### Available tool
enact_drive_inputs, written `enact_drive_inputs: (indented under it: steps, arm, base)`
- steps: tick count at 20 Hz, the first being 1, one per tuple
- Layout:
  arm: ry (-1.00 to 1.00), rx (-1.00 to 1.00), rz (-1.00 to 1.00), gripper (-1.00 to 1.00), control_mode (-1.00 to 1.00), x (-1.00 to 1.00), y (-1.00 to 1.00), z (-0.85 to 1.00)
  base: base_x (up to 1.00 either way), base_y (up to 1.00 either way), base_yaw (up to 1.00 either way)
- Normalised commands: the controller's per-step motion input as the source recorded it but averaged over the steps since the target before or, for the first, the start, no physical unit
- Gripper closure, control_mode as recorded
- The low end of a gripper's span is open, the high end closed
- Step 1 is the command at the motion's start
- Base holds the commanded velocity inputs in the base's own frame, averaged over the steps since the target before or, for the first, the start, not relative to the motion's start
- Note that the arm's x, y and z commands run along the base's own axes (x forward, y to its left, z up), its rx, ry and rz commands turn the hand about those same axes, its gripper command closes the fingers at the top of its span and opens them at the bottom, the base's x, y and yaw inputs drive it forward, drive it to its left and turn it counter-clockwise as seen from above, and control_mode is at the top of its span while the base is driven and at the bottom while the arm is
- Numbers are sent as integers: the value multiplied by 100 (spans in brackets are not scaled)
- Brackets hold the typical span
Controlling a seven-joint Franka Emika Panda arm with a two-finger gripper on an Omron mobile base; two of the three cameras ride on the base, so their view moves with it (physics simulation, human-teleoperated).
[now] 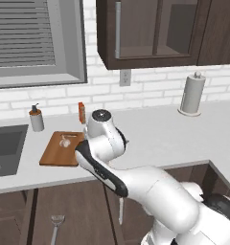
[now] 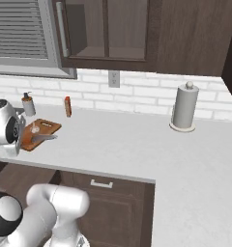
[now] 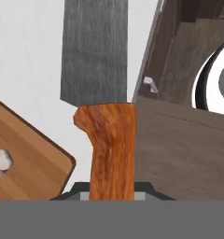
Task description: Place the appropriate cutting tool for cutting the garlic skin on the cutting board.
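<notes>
**Knife in gripper beside the cutting board**

In the hand view, the garlic (image 3: 1,161) rests at the far left on the cutting board (image 3: 34,161). A corner of that board lies just left of the knife (image 3: 104,107), apart from it. The knife's orange handle rises from the gripper (image 3: 111,186), which is clamped on it; the grey blade extends upward over the white counter (image 3: 25,51). Dark cabinet fronts (image 3: 179,154) lie to the right.

In the left base view, a soap dispenser (image 1: 36,118) stands left of the board (image 1: 57,150), and the garlic (image 1: 65,141) sits on it. An orange bottle (image 1: 81,112) stands behind. A paper towel roll (image 1: 192,94) stands far right.
</notes>
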Motion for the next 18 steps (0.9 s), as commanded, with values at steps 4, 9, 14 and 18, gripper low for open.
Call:
enact_drive_inputs:
  steps: [4, 9, 14, 18]
  arm:
    - [1, 3, 1, 100, -100, 83, 32, 0]
    - [1, 0, 4, 100, -100, 70, 31, -4]
    - [3, 0, 8, 100, -100, 41, 24, -25]
    - [3, 0, 11, 100, -100, 18, 21, -33]
  base:
    - [0, 0, 0]
    - [0, 0, 0]
    - [0, 0, 0]
    - [0, 0, 0]
